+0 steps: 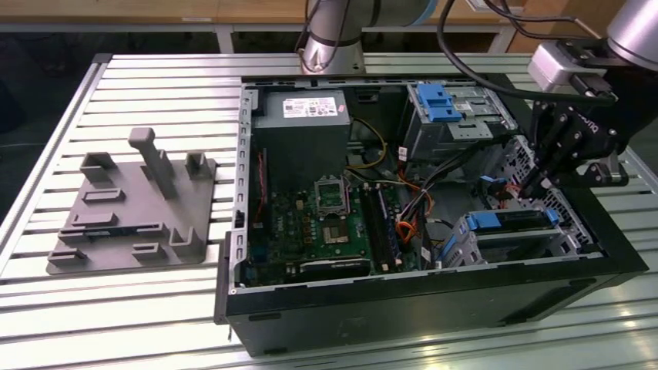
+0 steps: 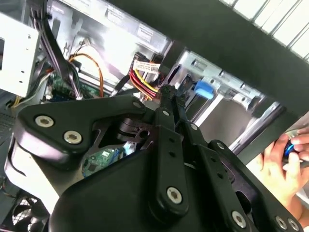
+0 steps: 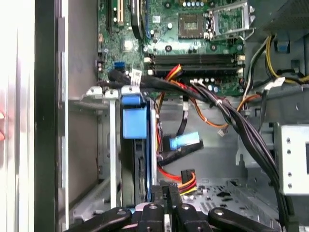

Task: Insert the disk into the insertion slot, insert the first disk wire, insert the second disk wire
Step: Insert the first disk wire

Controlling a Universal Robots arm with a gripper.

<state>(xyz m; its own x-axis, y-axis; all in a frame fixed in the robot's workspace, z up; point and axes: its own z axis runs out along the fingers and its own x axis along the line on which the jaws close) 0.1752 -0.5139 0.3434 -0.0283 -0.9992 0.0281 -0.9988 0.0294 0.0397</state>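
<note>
The disk [image 1: 511, 221] sits in the insertion slot [image 1: 475, 248], just below the jaws and slightly to one side of their tips. In the first wrist view it shows edge-on, its long axis running straight away from the tips. The jaws are drawn narrow, tips nearly together; whether they pinch anything cannot be told. A loose plug on red and yellow wires [image 3: 188, 178] lies just beside them. The arm [image 1: 632, 31] reaches over the computer case [image 1: 411, 297], jaws pointing steeply down inside.
</note>
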